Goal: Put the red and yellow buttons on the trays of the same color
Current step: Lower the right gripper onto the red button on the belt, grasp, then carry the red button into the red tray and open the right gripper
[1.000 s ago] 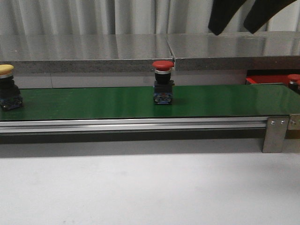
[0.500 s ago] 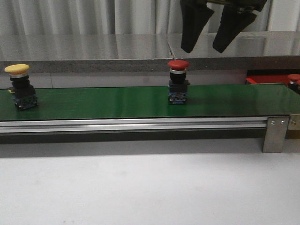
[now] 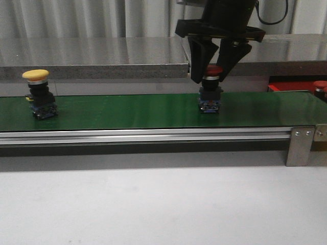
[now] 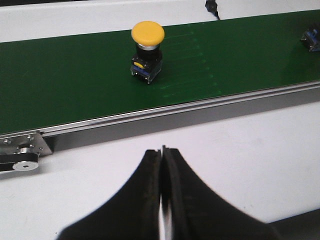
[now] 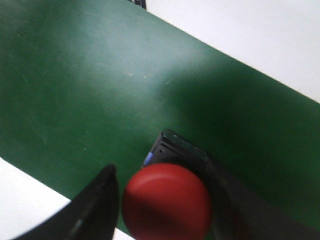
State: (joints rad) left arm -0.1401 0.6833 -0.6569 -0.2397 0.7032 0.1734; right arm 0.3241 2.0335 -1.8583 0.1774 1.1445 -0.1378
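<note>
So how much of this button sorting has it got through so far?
Two red-capped buttons already appear to sit in the red tray at far right. In hand: the right gripper is open with a finger on each side of the red button on the green belt, not yet closed. Left: the yellow button waits on the belt, the left gripper shut and away from it. No yellow tray is in view.

The belt (image 3: 127, 109) is smooth green with a dull sheen, edged by a brushed metal rail (image 3: 143, 136). Both caps, red (image 5: 166, 202) and yellow (image 4: 147, 33), look like smooth plastic. The near table (image 3: 153, 204) is matt white.
</note>
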